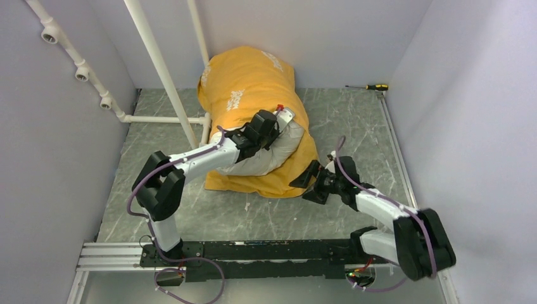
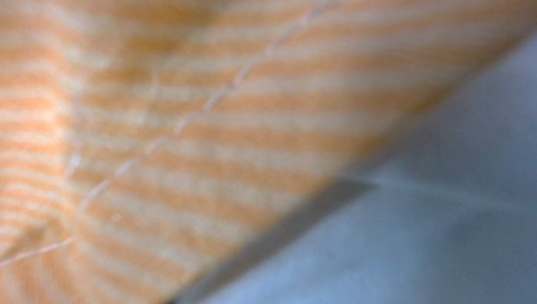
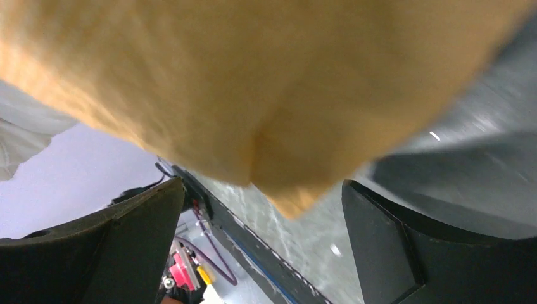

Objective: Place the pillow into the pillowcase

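The pillowcase, yellow-orange side out with white lettering, stands bulging against the back wall. The white pillow shows at its open near end. My left arm's wrist reaches into that opening and its fingers are hidden. The left wrist view holds only striped orange pillowcase fabric and the pale pillow. My right gripper stands open at the case's lower right corner. In the right wrist view that pillowcase corner hangs down into the gap of the right gripper, touching neither finger.
White pipes rise at the back left beside the pillowcase. A screwdriver lies at the back right corner. Grey walls close in on three sides. The arms' black rail runs along the near edge.
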You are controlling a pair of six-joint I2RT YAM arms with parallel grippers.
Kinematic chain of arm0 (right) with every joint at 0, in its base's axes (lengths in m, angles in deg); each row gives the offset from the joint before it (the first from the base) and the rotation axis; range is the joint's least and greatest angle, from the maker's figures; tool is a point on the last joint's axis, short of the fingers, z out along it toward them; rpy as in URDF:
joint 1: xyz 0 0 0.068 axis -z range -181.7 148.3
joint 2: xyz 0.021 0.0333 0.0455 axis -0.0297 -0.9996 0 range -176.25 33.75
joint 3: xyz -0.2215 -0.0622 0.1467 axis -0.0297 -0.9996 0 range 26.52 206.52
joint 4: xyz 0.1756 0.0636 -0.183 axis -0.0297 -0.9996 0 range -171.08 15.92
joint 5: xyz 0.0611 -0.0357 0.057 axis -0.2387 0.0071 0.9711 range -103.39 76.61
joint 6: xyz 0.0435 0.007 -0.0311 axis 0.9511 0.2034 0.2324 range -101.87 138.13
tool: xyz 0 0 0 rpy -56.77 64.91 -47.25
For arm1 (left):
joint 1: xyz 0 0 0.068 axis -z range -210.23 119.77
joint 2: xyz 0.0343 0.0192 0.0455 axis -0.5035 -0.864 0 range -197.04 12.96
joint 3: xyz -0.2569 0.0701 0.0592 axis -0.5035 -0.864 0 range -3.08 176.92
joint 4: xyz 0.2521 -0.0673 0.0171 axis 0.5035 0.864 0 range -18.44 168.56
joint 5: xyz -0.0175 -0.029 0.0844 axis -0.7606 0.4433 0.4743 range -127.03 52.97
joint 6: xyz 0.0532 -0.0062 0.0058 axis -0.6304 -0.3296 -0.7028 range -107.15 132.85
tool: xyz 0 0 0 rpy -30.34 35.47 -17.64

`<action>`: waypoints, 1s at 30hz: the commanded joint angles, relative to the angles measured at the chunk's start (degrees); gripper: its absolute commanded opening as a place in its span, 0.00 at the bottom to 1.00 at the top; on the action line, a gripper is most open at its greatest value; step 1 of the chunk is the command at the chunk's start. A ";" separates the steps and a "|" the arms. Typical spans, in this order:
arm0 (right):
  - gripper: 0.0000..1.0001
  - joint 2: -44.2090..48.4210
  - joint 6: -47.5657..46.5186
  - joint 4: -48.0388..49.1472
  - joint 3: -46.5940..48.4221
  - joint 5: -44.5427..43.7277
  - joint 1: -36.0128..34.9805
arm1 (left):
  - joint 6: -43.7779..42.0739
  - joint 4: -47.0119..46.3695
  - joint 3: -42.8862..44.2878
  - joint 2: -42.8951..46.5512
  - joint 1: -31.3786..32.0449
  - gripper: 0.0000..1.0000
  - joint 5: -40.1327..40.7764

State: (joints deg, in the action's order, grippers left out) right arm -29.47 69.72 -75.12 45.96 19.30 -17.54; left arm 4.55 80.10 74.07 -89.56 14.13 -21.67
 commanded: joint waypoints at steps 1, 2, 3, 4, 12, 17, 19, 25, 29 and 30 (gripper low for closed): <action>0.98 -8.61 10.11 26.03 1.47 -1.49 -5.59 | -0.26 1.15 1.07 -2.48 -7.66 0.00 6.54; 0.96 -11.31 11.50 29.07 1.48 -3.04 -6.93 | 0.01 1.13 1.09 -2.39 -7.86 0.00 6.13; 0.92 -13.87 12.64 32.26 1.54 -4.51 -7.98 | 0.29 1.25 1.20 -2.27 -8.02 0.00 5.80; 0.84 -16.33 13.72 34.96 1.52 -6.15 -8.75 | 0.33 1.19 1.25 -2.06 -8.11 0.00 5.36; 0.00 -19.26 20.80 51.23 1.84 -4.85 -9.65 | -0.05 -0.97 0.86 -1.43 -8.57 0.00 5.07; 0.00 -0.54 19.57 34.15 5.98 0.35 -9.61 | -2.13 -2.20 2.33 -2.35 -9.17 0.00 7.39; 0.00 6.63 17.83 24.17 8.88 1.89 -9.25 | -3.23 -2.99 3.32 -2.99 -9.29 0.00 8.67; 0.00 16.81 19.56 14.17 13.29 11.73 -5.53 | -7.56 -7.33 5.66 -6.27 -9.22 0.00 12.56; 0.00 16.91 21.50 15.45 20.05 15.07 -5.40 | -12.20 -12.55 5.56 -11.64 -7.91 0.00 17.09; 0.00 16.75 21.79 15.77 21.56 15.66 -5.43 | -13.60 -14.19 5.36 -13.60 -7.39 0.00 18.63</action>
State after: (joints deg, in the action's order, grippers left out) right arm -16.64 87.71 -67.52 56.12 19.30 -22.09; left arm -0.56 71.99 80.67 -92.45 11.57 -19.62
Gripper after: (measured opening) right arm 0.020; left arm 0.089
